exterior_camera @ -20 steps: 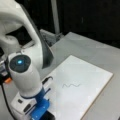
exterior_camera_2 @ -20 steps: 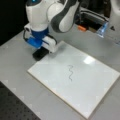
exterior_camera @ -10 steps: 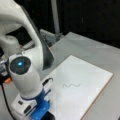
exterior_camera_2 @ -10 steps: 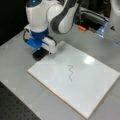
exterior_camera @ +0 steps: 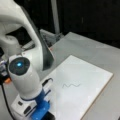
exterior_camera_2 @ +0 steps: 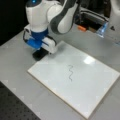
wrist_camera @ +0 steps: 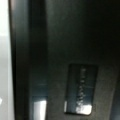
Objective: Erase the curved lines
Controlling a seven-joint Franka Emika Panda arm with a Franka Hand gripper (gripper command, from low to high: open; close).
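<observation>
- I see the tool point(exterior_camera_2: 41, 51) low over the tabletop point(exterior_camera_2: 15, 65), just off the white board's point(exterior_camera_2: 85, 82) corner toward a front view's left; a black eraser block point(exterior_camera_2: 40, 54) sits under it, touching or nearly touching the tabletop.
- Whether its jaws are clamped on the block or merely above it I cannot tell: the blue mount point(exterior_camera_2: 35, 41) and white housing hide them.
- In a front view the same tool point(exterior_camera: 41, 113) shows at the bottom edge, beside the board's point(exterior_camera: 87, 82) near corner, with the arm's white wrist and its lit blue ring point(exterior_camera: 18, 64) above it.
- My wrist view is filled by a dark surface with a darker rectangular label point(wrist_camera: 80, 88), and a pale strip down its left side; it tells me nothing about the jaws.
- The curve lines point(exterior_camera_2: 70, 73) lie near the middle of the board, well apart from the tool, whole and unsmudged; in a front view they read as a small wave point(exterior_camera: 71, 85).
- The board lies flat on the grey tabletop, with a bright glare spot point(exterior_camera_2: 88, 60) beyond the squiggle.
- Behind the board, toward a front view's top, sit an orange item point(exterior_camera_2: 81, 28) and dark equipment; the background is black.
</observation>
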